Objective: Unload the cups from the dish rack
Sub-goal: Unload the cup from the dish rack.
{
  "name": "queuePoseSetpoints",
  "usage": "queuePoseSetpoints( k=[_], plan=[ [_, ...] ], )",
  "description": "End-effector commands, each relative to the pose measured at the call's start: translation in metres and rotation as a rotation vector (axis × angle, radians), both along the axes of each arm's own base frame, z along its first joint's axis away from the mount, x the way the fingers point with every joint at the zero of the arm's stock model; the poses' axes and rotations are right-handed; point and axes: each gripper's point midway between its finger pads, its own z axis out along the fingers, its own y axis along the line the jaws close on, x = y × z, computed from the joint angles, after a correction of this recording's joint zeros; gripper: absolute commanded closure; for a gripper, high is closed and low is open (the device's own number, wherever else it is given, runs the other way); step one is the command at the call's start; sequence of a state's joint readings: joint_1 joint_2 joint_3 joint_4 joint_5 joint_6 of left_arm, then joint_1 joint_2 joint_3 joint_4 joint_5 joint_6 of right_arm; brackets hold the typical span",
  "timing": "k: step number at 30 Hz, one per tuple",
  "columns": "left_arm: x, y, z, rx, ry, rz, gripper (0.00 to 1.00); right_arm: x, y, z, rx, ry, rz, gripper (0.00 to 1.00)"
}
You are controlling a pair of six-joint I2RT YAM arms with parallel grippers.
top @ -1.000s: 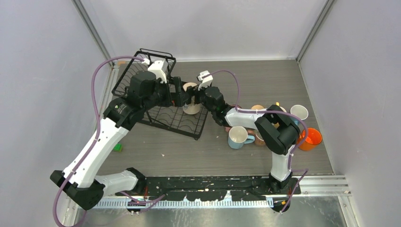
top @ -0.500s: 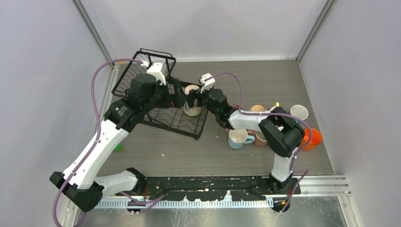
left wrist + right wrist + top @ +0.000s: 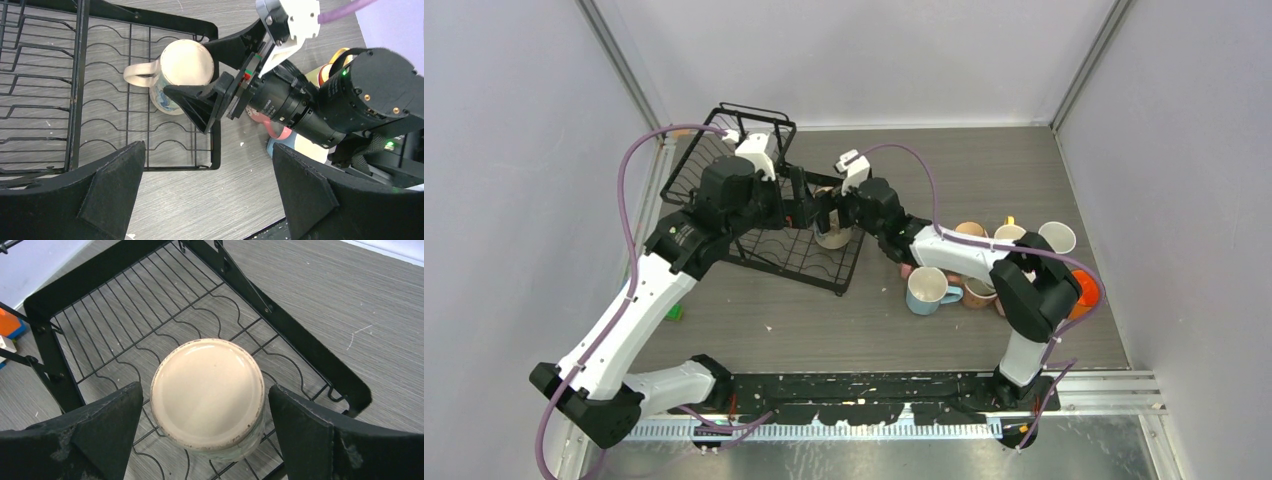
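Note:
A beige cup (image 3: 207, 385) stands upside down on the flat tray of the black dish rack (image 3: 310, 365), near its corner. My right gripper (image 3: 205, 407) is open, with one finger on each side of the cup and gaps between. In the left wrist view the cup (image 3: 182, 67) has its handle pointing left, and the right gripper's fingers (image 3: 200, 107) flank it. My left gripper (image 3: 210, 192) is open and empty, above the table by the rack's corner. From the top, both grippers meet over the cup (image 3: 832, 238): the right gripper (image 3: 834, 218) and the left gripper (image 3: 809, 205).
The rack (image 3: 794, 255) has a deeper basket (image 3: 724, 150) at the far left. Several cups stand on the table to the right: light blue (image 3: 927, 290), brown (image 3: 974, 292), white (image 3: 1056, 237), orange (image 3: 1084, 293). A small green block (image 3: 672, 312) lies left of the rack.
My right gripper has shifted a little over the upturned beige cup, so its fingers now flank it. The left arm has hardly moved.

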State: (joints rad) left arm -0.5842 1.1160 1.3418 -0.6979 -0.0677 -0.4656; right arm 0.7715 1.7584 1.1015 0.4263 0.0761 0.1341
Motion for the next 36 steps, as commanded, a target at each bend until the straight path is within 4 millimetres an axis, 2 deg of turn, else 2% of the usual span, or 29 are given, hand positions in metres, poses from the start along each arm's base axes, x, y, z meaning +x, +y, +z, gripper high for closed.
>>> queuePoseSetpoints(
  k=[1, 7, 15, 20, 27, 31, 36],
  plan=[
    [0.001, -0.002, 0.014, -0.037, -0.041, -0.001, 0.0, 0.003, -0.006, 0.042, -0.029, 0.014, -0.042, 0.0],
    [-0.001, -0.003, 0.012, -0.027, -0.018, -0.008, 0.0, 0.004, -0.02, 0.04, -0.155, 0.151, -0.122, 0.0],
    [-0.005, 0.001, 0.021, -0.035, -0.026, 0.001, 0.0, -0.008, -0.013, 0.051, -0.19, 0.28, -0.08, 0.0],
    [-0.012, 0.007, 0.038, -0.06, -0.051, 0.012, 0.0, -0.01, -0.01, 0.047, -0.216, 0.371, -0.089, 0.0],
    [-0.025, 0.014, 0.065, -0.098, -0.1, 0.005, 0.0, -0.011, -0.008, 0.03, -0.285, 0.473, -0.112, 0.0],
    [-0.03, 0.016, 0.074, -0.114, -0.118, -0.001, 0.0, -0.011, -0.009, 0.021, -0.318, 0.501, -0.127, 0.0],
    [-0.031, 0.015, 0.073, -0.12, -0.116, -0.007, 0.0, -0.012, -0.003, 0.019, -0.343, 0.5, -0.118, 0.0]
  ],
)
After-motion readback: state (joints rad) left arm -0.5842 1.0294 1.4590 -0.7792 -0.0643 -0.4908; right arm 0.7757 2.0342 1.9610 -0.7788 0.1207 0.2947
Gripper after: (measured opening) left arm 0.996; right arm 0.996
